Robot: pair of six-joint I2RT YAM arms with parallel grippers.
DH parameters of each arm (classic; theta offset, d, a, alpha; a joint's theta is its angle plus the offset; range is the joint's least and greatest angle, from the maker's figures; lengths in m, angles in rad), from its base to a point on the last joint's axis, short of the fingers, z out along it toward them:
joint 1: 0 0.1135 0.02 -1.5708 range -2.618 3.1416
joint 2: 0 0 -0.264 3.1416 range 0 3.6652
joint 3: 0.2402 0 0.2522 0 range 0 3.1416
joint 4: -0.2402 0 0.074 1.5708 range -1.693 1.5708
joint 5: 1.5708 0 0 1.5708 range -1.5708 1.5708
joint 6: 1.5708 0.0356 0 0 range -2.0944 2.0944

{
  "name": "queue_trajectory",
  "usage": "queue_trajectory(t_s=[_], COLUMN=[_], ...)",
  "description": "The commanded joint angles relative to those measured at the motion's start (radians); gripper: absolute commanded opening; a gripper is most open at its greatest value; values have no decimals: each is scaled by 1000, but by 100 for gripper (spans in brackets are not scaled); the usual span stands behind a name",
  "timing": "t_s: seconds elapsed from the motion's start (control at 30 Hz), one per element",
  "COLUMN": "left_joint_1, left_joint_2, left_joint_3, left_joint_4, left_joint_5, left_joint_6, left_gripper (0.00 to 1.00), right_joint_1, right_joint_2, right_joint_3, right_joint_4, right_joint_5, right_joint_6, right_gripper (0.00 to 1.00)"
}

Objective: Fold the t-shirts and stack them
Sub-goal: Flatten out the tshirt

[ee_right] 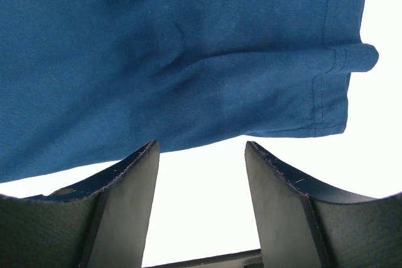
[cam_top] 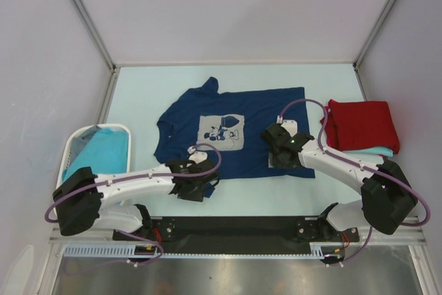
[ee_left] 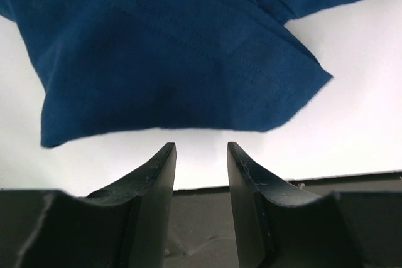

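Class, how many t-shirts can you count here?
4: navy shirt spread mid-table; red shirt folded atop a turquoise shirt at right; second turquoise shirt in the basket at left. More may be hidden.

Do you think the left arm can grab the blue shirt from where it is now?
Probably yes. The left tool is open and sits right at the near edge of the navy t-shirt, with only bare table between them.

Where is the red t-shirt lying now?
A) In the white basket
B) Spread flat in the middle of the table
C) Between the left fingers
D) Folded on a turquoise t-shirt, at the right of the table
D: the red t-shirt lies folded at the right, over a turquoise t-shirt whose edge shows.
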Motion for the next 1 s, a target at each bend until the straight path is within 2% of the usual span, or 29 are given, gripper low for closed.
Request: queue_trajectory(t_s=[0.0, 0.17, 0.37, 0.73, 0.97], left_joint_1=[-8, -8, -8, 0, 147], left_joint_2=[75, 128, 81, 177, 234], left_joint_3=[31, 102, 172, 175, 198], left_joint_4=[55, 42, 17, 17, 90], left_joint_5=[-53, -105, -204, -217, -242], left_joint_6=[-7, -11, 6, 4, 72], left_gripper=[42, 37, 41, 42, 41], right_joint_1=[4, 4, 2, -13, -14], right_joint_2=[-13, -22, -31, -31, -28], right_joint_3=[7, 4, -10, -33, -31], right_joint_4=[9, 5, 8, 29, 37], right_joint_5=[30, 41, 43, 32, 24], right_joint_6=[-6, -7, -12, -20, -26], right_gripper=[62, 63, 63, 63, 63])
